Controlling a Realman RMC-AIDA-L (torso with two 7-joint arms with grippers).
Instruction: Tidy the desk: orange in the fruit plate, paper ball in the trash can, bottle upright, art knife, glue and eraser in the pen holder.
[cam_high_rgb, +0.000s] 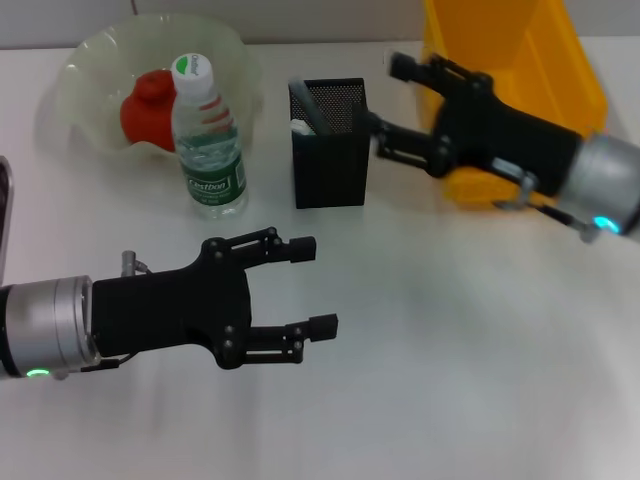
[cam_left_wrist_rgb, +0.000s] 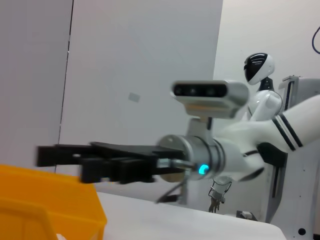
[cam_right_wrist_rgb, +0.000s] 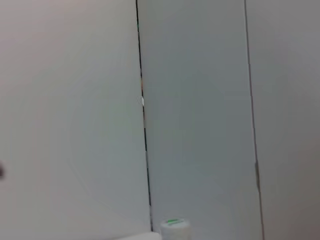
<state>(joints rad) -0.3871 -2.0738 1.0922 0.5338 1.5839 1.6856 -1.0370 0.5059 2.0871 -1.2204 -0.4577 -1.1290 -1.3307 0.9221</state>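
The lumpy orange (cam_high_rgb: 148, 105) sits in the wavy pale-green fruit plate (cam_high_rgb: 85, 75) at far left, the bottle (cam_high_rgb: 208, 140) upright just beside it, and the black mesh pen holder (cam_high_rgb: 329, 143) holds slim sticks. The right gripper (cam_high_rgb: 385, 104), jaws apart and empty, hangs between pen holder and yellow trash can (cam_high_rgb: 560, 60); the left gripper (cam_high_rgb: 312, 287) hovers near, jaws apart, over the white counter (cam_high_rgb: 450, 350). Only the left wrist view shows the right gripper (cam_left_wrist_rgb: 60, 157) side-on above the bin's rim.

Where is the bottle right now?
In the head view the bottle stands upright on the robot's left side of the desk, just in front of the fruit plate and left of the pen holder.
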